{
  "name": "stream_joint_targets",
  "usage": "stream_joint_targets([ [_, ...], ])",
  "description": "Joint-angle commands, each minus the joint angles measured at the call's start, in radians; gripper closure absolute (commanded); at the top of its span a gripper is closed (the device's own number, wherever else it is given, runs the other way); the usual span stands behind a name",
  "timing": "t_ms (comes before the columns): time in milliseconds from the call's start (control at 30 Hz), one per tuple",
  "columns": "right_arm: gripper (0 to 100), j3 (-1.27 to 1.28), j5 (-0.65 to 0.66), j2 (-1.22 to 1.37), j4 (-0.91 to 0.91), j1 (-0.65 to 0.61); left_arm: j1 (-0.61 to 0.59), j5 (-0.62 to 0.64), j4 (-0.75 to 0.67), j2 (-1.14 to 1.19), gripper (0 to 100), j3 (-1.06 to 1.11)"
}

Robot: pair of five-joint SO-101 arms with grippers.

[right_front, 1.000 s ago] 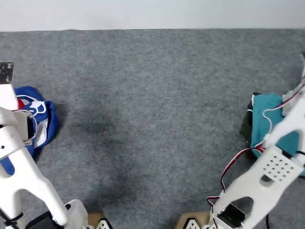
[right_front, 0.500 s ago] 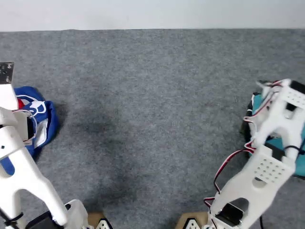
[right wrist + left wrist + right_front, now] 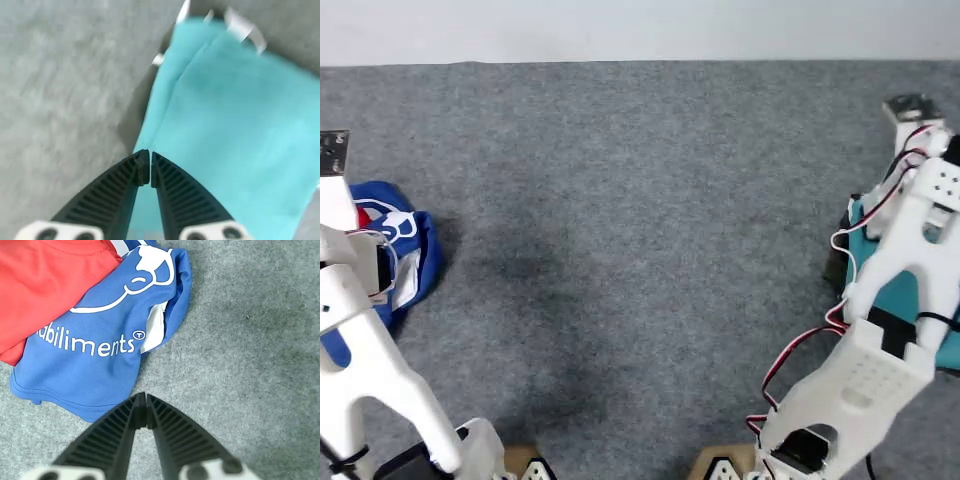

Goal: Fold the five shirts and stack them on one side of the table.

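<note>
A blue shirt (image 3: 95, 345) with white print lies crumpled at the table's left edge, partly under a red shirt (image 3: 45, 285); the blue shirt (image 3: 405, 250) lies beside the left arm in the high view. My left gripper (image 3: 145, 412) is shut and empty, over the mat just off the blue shirt's hem. At the right edge lies a folded teal shirt (image 3: 240, 115), also seen as the teal shirt (image 3: 905, 295) with a dark garment (image 3: 840, 262) under it. My right gripper (image 3: 145, 167) is shut, empty, above the teal shirt's left edge.
The grey mat (image 3: 640, 220) covers the whole table between the two piles. The white left arm (image 3: 360, 350) and the right arm (image 3: 880, 350) rise from bases at the front edge. A pale wall runs along the far side.
The right arm has swung left over the teal shirt. The left arm and the blue shirt have not moved.
</note>
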Motion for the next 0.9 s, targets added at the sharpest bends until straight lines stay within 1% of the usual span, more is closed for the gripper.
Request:
stream_joint_targets([
  [0, 98.8, -0.048, -0.012, 0.001, -0.151, 0.005, 0.005, -0.011, 0.02, -0.037, 100, -0.031],
  [100, 98.8, -0.048, -0.012, 0.082, -0.272, 0.008, 0.005, -0.011, 0.02, -0.037, 100, -0.031],
  [200, 98.8, -0.048, -0.012, 0.166, -0.349, -0.013, 0.005, -0.011, 0.02, -0.037, 100, -0.03],
  [367, 98.8, -0.051, -0.012, 0.252, -0.366, -0.091, 0.005, -0.011, 0.02, -0.037, 100, -0.03],
  [533, 98.8, -0.071, -0.069, 0.17, -0.266, -0.145, 0.005, -0.011, 0.02, -0.037, 100, 0.001],
  [700, 98.8, -0.087, -0.08, 0.016, -0.111, -0.177, 0.003, -0.011, 0.02, -0.038, 100, 0.007],
  [867, 98.8, -0.086, -0.132, -0.071, 0.045, -0.236, 0.003, -0.011, 0.02, -0.038, 100, 0.007],
])
